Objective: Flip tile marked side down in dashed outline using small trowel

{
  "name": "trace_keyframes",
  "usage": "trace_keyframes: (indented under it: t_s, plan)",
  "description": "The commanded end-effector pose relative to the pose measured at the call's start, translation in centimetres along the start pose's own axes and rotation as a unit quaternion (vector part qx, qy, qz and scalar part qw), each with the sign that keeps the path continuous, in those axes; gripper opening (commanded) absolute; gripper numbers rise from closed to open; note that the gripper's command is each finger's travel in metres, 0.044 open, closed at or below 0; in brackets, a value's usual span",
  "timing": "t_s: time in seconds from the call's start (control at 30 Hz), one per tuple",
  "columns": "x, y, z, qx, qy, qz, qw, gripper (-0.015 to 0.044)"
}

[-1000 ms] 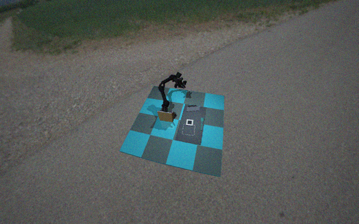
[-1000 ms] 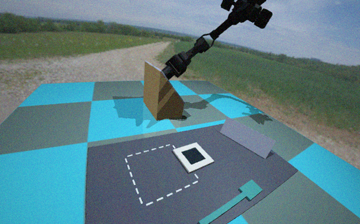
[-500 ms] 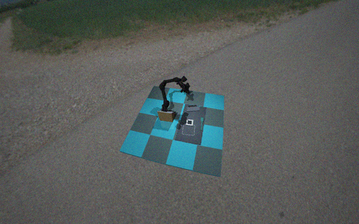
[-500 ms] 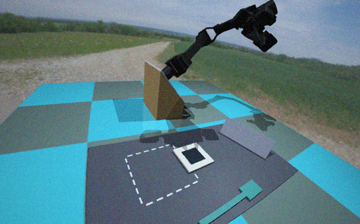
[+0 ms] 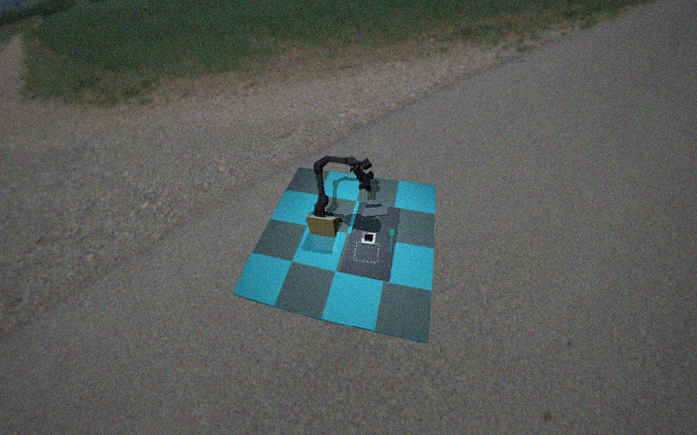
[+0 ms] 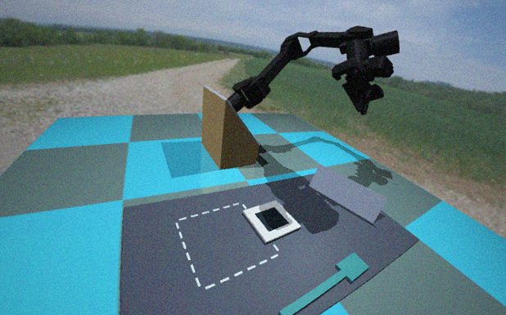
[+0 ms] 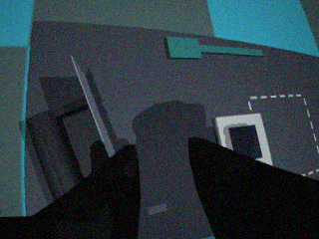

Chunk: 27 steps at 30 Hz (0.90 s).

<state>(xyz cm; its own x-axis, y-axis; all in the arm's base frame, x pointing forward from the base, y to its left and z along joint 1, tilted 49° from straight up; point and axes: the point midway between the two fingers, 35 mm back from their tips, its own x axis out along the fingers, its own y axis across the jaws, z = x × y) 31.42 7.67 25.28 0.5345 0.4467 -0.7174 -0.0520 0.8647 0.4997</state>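
Observation:
The white tile [image 5: 367,237] [image 6: 272,218] [image 7: 244,139] lies flat on the dark mat [image 6: 150,279], its dark square mark facing up. It lies across one side of the dashed outline [image 6: 208,287] [image 7: 254,97], mostly outside it. The teal trowel [image 5: 392,233] [image 6: 352,267] [image 7: 184,48] lies flat near the mat's edge, its blade toward the lilac panel and its handle pointing away. My gripper [image 5: 365,189] [image 6: 363,112] [image 7: 161,143] is partly open and empty, high up and pointing down. In the wrist view its right finger hides a lower part of the tile.
A lilac panel [image 5: 374,211] [image 6: 347,194] [image 7: 95,110] stands tilted at the mat's far end, with a dark structure behind it in the wrist view. A brown block [image 5: 321,226] [image 6: 211,130] stands beside the arm's base. The arm's shadow falls across the mat.

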Motion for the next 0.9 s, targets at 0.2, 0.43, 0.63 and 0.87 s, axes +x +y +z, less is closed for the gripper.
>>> trace_keyframes:
  t_s: [0.2, 0.43, 0.63, 0.87]
  plan:
    - [4.9, 4.2, -4.6, -0.053, 0.121, 0.096, 0.987, 0.01]
    - [7.6, 7.1, -8.8, -0.082, 0.208, 0.162, 0.961, 0.01]
    - [8.8, 8.7, -11.7, -0.096, 0.261, 0.201, 0.939, 0.01]
    - [9.2, 8.4, -11.7, -0.097, 0.261, 0.201, 0.939, 0.01]
